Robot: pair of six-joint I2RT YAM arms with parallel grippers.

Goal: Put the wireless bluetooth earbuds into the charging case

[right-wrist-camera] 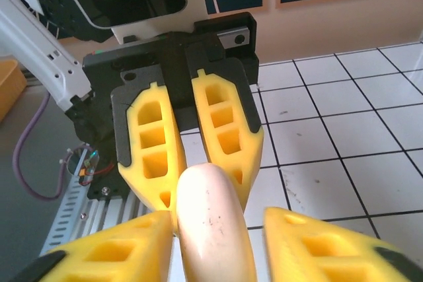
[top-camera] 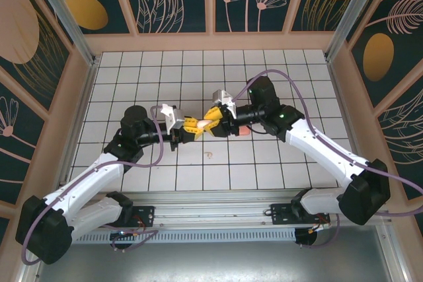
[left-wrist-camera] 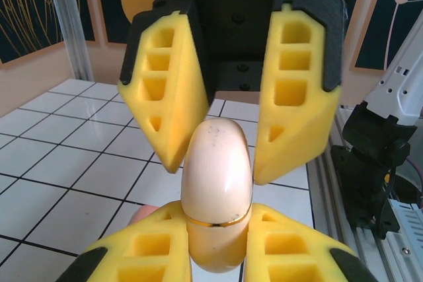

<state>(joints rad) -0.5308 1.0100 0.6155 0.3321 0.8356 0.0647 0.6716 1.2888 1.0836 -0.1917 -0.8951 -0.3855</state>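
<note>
A closed cream egg-shaped charging case with a thin gold seam is held above the tiles, and my left gripper is shut on its lower half. My right gripper faces it from the opposite side. Its jaws straddle the case's rounded top, one pad touching and the other standing off with a visible gap. From above, the two grippers meet nose to nose at the table's middle with the case between them. One tiny brownish curled mark lies on a tile just in front of them.
A pink rounded object lies on the tiles under the right wrist and peeks out beside my left finger. White tiled floor is walled by patterned panels. A metal rail runs along the near edge.
</note>
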